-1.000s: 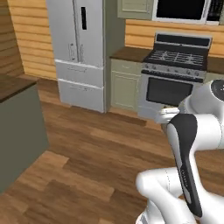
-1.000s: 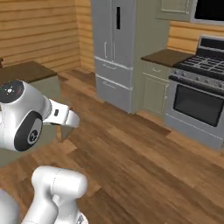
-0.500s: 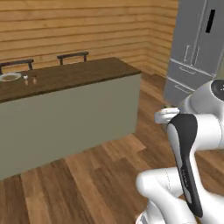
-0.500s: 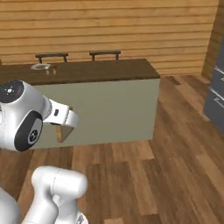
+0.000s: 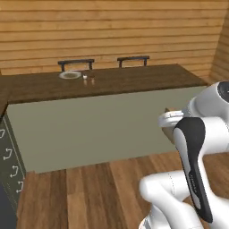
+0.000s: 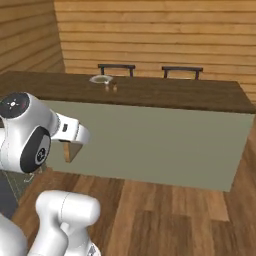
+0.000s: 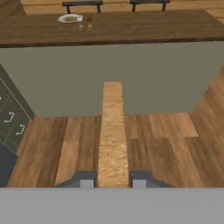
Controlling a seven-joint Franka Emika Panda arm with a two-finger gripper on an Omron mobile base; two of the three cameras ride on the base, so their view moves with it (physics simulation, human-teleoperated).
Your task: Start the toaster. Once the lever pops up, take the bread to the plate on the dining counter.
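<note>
One thin tan-brown slice of bread is all the robot carries, clamped edge-on between the two dark tips of the pincer and sticking straight out ahead of the hand.

At far left, a dark cabinet front with pale drawer handles runs along the base's path; if the base swings that way while driving in, it could clip it.

Further along, the round white plate with the raised rim lies on the broad dark-brown wood-grain surface of the dining counter, toward its far edge, just in front of a dark chair back. Two small shakers stand just beside the plate on its right. A reach that comes in low or drifts right could knock them over.

The pale grey-green base wall faces the robot, and the bread is held above the top's level. Driving forward without lifting the arm first would likely carry the slice over that wall.

At right, the slice juts from the white arm; gripped by one end only, it may slip under a sharp swing.
</note>
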